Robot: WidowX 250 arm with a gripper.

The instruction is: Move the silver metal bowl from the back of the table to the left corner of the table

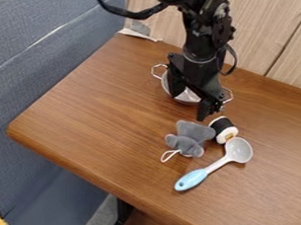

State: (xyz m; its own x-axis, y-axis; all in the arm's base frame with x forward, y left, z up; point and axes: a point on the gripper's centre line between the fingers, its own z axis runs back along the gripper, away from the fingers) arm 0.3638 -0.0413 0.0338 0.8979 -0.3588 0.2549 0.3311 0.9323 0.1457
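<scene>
The black gripper [188, 106] hangs over the silver two-handled bowl [187, 96], its fingers apart and nothing seen between them. Part of the bowl is hidden behind the gripper and arm. In front of it lies a grey plush toy [190, 138] with a white loop. Just right of the plush is a black and white roll-shaped piece [224, 130], close to the gripper's right finger. A ladle with a grey-white bowl and light blue handle [192, 179] lies diagonally, its bowl end beside the roll-shaped piece.
Beneath these things is a brown wooden table [106, 125] with a rounded front left corner. A wood-panelled wall [272, 36] stands behind it, and a blue-grey padded seat [44, 75] runs along the left.
</scene>
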